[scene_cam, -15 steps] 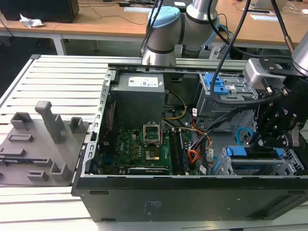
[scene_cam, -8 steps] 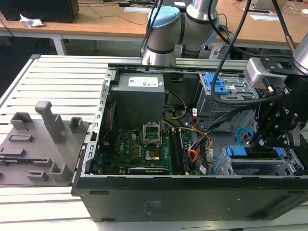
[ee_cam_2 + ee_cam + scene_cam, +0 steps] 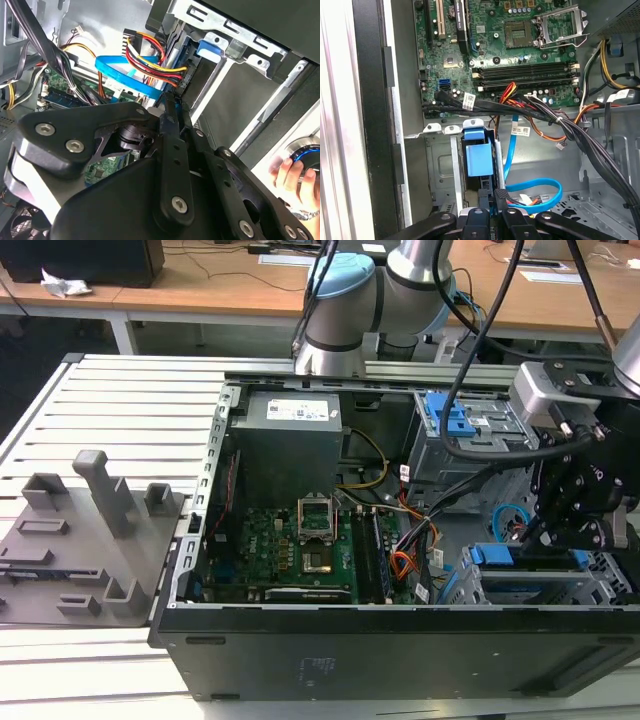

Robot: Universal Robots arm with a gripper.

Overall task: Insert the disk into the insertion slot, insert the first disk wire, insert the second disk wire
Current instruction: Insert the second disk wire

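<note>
Blue-framed disk in perforated insertion slot

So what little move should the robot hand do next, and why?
Probably nudge the gripper slightly toward the disk: the disk already sits in the insertion slot, and the blue cable ends right at the gripper.

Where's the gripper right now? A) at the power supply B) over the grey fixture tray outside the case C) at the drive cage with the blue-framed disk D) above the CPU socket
C: the gripper sits low at the insertion slot, fingertips against the disk in its blue frame.
</note>
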